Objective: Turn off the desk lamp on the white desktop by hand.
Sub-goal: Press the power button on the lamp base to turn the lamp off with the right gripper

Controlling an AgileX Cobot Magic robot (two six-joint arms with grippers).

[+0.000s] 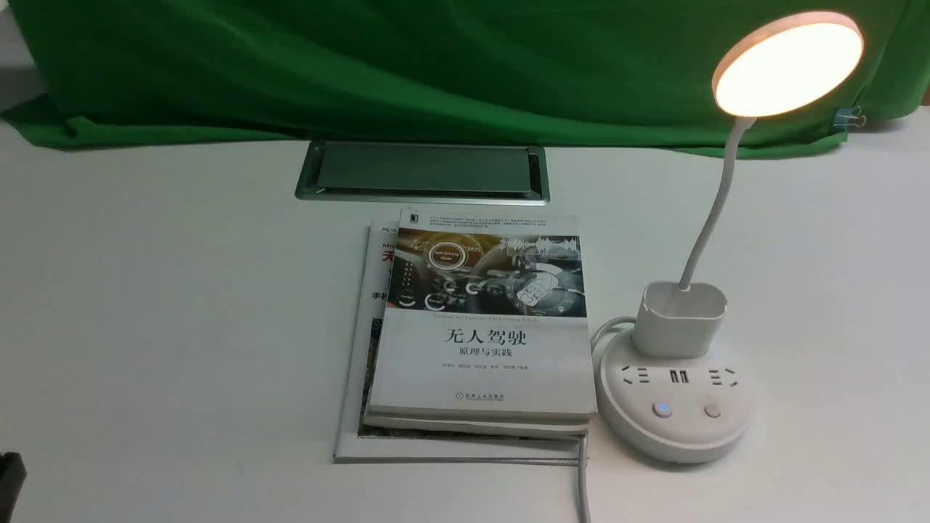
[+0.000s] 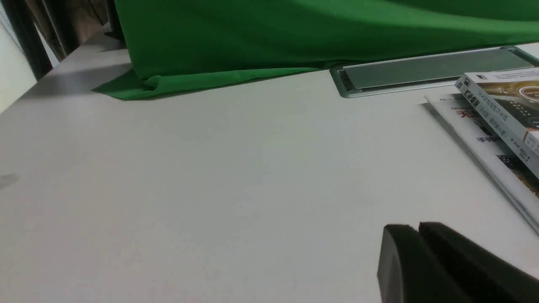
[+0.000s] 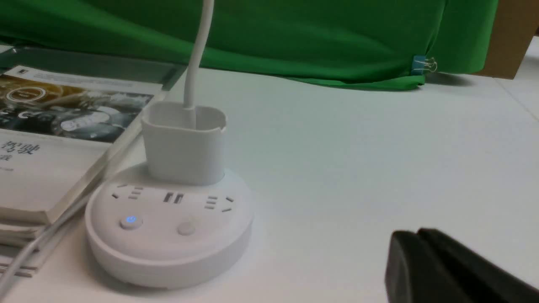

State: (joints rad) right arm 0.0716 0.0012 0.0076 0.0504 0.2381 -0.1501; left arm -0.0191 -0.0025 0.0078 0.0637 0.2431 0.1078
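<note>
Lamp lit at the right of the tabletop; both pairs of fingers clear of it

At far left, the left fingers (image 2: pixel 414 229) are pressed together, their tips above the white tabletop (image 1: pixel 182 305); a dark piece of that arm enters the near left corner of the front view. Behind, a green cloth (image 1: pixel 436 73) spans the far edge. A grey hatch (image 1: pixel 425 168) is set into the tabletop near the cloth, left of centre. Just in front of it lies a stack of books (image 1: pixel 483 363), the top cover showing a dashboard picture, above a wider, thin volume. A grey cable (image 1: pixel 583 479) runs beside the stack, between it and the lamp base. The lamp (image 1: pixel 672 407) stands upright on its round base, right of the books. Its disc head is tilted and glowing; one of two base buttons shows a blue light. The bendy neck rises from the cup holder. The right fingers (image 3: pixel 408 233) are also pressed together, apart from the base. At far right, a blue binder clip (image 1: pixel 845 118) grips the cloth.
</note>
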